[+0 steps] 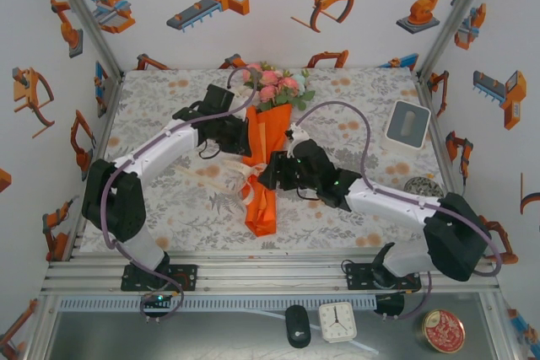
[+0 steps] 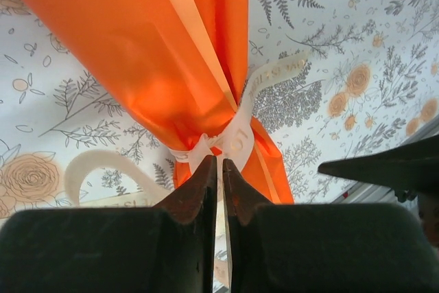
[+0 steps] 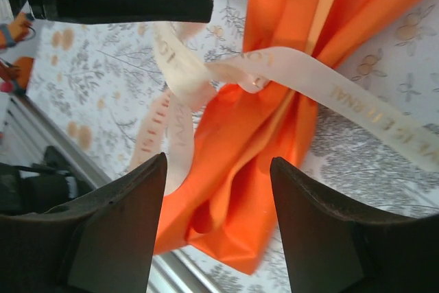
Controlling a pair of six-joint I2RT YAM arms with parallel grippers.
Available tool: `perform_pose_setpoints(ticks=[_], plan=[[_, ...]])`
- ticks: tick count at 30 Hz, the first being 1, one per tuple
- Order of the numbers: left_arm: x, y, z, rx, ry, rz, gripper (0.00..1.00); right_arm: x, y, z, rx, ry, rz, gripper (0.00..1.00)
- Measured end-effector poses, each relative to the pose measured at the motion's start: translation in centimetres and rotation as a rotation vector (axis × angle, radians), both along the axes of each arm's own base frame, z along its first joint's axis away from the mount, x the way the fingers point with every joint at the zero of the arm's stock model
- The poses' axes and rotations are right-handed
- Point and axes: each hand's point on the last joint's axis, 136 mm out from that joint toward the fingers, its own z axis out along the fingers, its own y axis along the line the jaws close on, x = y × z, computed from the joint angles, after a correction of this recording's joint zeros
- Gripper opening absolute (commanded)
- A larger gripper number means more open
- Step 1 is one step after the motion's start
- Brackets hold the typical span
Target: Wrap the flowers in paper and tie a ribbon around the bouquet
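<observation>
1. The bouquet (image 1: pixel 268 128) lies flat on the worktop (image 1: pixel 354 99). Its long way runs from far to near. The flowers (image 1: pixel 274 83) are at the far end. The thin tail of the orange paper (image 2: pixel 151 53) points at the arm bases.
2. The ribbon (image 2: pixel 236 135) goes round the thin waist of the paper, approx. halfway down. It crosses there in a small knot. 1 loose end curls off on the left side of the worktop.
3. Left gripper (image 2: pixel 221 169): it comes in from the left side, w/ its tips above the knot. The jaws are pinched nearly together. A thin cream strip runs down between them, but it is ribbon lying below and they hold nothing.
4. Right gripper (image 3: pixel 218 169): it comes in from the right side. The jaws are part open and hold nothing. In the right wrist view the knot and the paper waist sit just ahead of the gap. Another ribbon end runs off to the right in that view.
5. Both arms are close to the knot, 1 on each side. The left is not touching it yet.
6. My guess for the next move: the right jaws must catch the free ribbon end, which lies across the bouquet's long way, so the 2 arms can pull apart.
</observation>
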Motion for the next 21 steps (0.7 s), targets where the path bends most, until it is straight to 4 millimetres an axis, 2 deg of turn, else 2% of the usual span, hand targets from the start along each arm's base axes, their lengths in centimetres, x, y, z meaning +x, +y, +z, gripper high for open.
perform_pose_setpoints(ticks=[6, 10, 15, 21], plan=[[0.4, 0.1, -0.2, 0.011, -0.012, 0.011, 0.15, -1.2, 3.2, -1.6, -0.046, 0.081, 0.022, 0.57], [0.3, 0.2, -0.6, 0.022, -0.001, 0.007, 0.24, -0.9, 4.0, -1.6, -0.110, 0.067, 0.006, 0.53], [-1.0, 0.9, -2.2, 0.067, 0.063, -0.060, 0.30, -0.4, 2.4, -1.9, -0.190, 0.032, -0.036, 0.43], [-2.7, 0.2, -2.2, 0.064, 0.100, -0.169, 0.40, -0.7, -0.8, -0.8, -0.190, -0.026, -0.101, 0.43]])
